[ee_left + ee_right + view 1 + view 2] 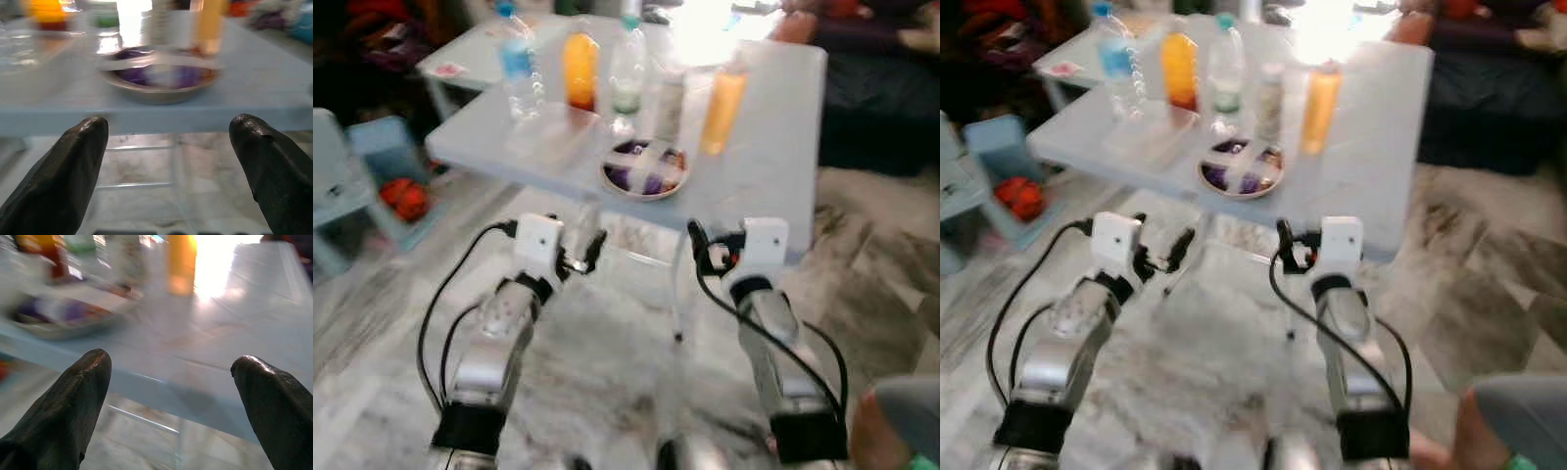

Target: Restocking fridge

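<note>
Bottles stand in a row on the pale blue counter (773, 147): a clear water bottle (519, 69), an orange juice bottle (579, 69), a green-labelled clear bottle (627, 73), a pale jar (668, 103) and a yellow-orange bottle (722, 108). A round dish (645, 168) sits near the counter's front edge. Both arms reach toward that edge; left gripper (171, 166) and right gripper (171, 401) hold their jaws wide, empty.

Both eye views were motion-blurred; labels on the bottles (580, 70) could not be read; contents of the plate (645, 168) were indistinct. The table (773, 147) was overexposed at its far edge.
</note>
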Available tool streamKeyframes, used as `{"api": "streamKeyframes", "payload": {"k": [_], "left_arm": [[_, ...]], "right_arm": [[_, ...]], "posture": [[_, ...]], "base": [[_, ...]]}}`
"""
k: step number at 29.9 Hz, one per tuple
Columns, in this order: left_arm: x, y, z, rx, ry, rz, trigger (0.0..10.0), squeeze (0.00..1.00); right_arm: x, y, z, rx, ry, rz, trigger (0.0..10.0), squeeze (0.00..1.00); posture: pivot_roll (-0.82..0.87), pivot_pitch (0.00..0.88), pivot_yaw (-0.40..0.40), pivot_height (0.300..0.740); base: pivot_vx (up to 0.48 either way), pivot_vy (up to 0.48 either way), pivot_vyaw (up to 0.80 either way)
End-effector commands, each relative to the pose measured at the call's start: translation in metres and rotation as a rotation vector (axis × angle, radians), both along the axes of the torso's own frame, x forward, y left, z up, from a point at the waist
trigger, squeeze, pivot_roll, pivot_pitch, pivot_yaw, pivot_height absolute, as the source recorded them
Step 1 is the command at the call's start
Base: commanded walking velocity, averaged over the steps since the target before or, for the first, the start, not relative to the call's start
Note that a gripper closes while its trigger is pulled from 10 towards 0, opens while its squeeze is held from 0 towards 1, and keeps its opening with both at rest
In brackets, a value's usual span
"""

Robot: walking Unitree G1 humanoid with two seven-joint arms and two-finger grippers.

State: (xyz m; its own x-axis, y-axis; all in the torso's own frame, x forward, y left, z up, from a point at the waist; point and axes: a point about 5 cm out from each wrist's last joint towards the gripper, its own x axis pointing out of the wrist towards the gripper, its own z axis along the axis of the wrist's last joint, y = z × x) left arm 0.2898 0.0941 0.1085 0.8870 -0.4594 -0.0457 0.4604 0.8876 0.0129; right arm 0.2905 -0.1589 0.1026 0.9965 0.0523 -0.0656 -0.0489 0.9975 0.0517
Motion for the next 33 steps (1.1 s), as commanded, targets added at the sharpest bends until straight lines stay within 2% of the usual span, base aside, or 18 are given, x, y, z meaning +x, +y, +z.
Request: {"api": "streamKeyframes", "payload": {"k": [1,10,16,19,22,23,25,27,28,29,33], "left_arm": [[0.001,0.013,0.001,0.055,-0.025,0.029,10.0,0.0],[0.0,0.015,0.001,0.045,-0.022,0.043,10.0,0.0],[-0.004,0.015,0.004,0.174,-0.13,0.044,10.0,0.0],[-0.009,0.021,0.009,0.175,-0.188,0.083,10.0,0.0],[-0.011,0.028,0.009,0.167,-0.218,0.134,10.0,0.0],[-0.014,0.041,0.008,0.149,-0.213,0.182,10.0,0.0],[-0.015,0.048,0.007,0.139,-0.195,0.213,10.0,0.0],[-0.009,0.064,0.006,0.055,-0.131,0.296,10.0,0.0],[-0.009,0.064,0.006,0.055,-0.131,0.296,10.0,0.0],[-0.005,0.065,0.004,0.044,-0.115,0.304,10.0,0.0],[0.004,0.056,0.004,0.056,-0.101,0.297,10.0,0.0]], "right_arm": [[0.0,0.012,0.0,0.03,0.001,0.038,10.0,0.0],[0.0,0.015,-0.002,0.049,0.01,0.033,10.0,0.0],[-0.004,0.006,-0.002,0.073,0.017,-0.045,10.0,0.0],[-0.013,-0.004,-0.004,0.145,0.02,-0.134,10.0,0.0],[-0.018,-0.008,-0.006,0.127,0.019,-0.155,10.0,0.0],[-0.027,-0.016,-0.007,0.077,0.013,-0.197,10.0,0.0],[-0.031,-0.021,-0.008,0.033,0.009,-0.222,10.0,0.0],[-0.026,-0.021,0.005,-0.015,-0.049,-0.214,10.0,0.0],[-0.026,-0.021,0.005,-0.015,-0.049,-0.214,10.0,0.0],[-0.024,-0.021,0.011,-0.069,-0.079,-0.21,10.0,0.0],[-0.021,-0.027,0.015,-0.099,-0.086,-0.223,10.0,0.0]], "posture": [[-0.01,0.065,0.029,0.74],[0.0,0.066,0.033,0.74],[0.0,0.058,0.043,0.74],[0.01,0.046,0.046,0.74],[0.01,0.033,0.047,0.74],[0.0,0.013,0.036,0.74],[0.0,0.013,0.034,0.74],[-0.03,0.013,0.032,0.74],[-0.03,0.013,0.032,0.74],[-0.04,0.005,0.034,0.74],[-0.03,0.01,0.033,0.74]], "base": [[0.0,0.439,0.0],[0.0,0.461,-0.21],[0.0,0.462,0.0],[0.0,0.117,0.0],[0.0,0.0,0.0],[0.0,0.0,0.0],[0.0,0.0,0.0],[0.0,0.0,0.0],[0.0,0.0,0.0],[0.0,0.0,0.0],[0.0,0.0,0.0]]}}
